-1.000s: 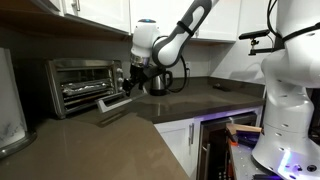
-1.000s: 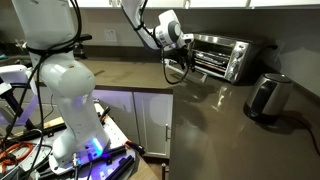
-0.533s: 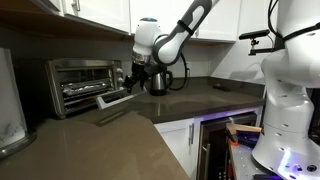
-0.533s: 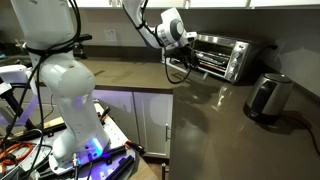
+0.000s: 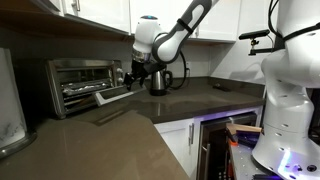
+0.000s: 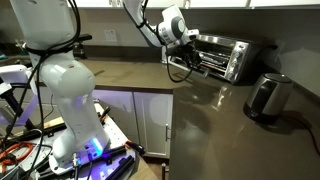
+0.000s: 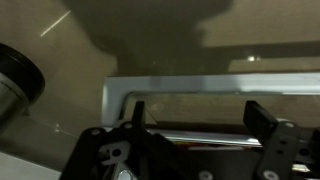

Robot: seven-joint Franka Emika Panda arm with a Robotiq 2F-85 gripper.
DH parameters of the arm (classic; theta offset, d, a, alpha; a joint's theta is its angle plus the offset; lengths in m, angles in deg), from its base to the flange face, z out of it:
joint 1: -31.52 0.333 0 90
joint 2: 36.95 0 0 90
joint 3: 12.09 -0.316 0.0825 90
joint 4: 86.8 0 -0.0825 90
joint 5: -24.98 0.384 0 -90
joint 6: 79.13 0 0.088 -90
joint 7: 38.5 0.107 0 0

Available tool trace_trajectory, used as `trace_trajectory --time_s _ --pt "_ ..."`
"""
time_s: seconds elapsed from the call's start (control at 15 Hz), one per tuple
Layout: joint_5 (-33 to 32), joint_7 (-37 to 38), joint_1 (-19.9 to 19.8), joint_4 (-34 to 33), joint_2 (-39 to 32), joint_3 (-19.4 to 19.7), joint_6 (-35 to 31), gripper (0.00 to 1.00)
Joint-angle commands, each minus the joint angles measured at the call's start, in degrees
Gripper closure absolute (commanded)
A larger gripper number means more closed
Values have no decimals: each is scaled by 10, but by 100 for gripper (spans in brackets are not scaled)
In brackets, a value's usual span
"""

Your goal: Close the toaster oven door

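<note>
Gripper spread apart at the partly open toaster oven door.

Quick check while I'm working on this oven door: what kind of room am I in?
Most likely a kitchen. A dark countertop carries a toaster oven and a steel kettle, and white cabinets hang above it.

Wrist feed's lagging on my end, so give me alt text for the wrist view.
The open gripper fills the bottom of the picture, its two dark fingers spread apart in front of the toaster oven door, whose silver frame and dim glass span the middle. Grey-brown countertop lies beyond, with a round metal object cut off at the left edge.
</note>
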Motion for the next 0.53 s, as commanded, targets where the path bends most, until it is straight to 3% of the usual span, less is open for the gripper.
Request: trace_trajectory --time_s 0.0,0.47 --pt "-28 6 1 -16 8 4 4 0" --pt "-64 16 3 -43 13 5 10 0"
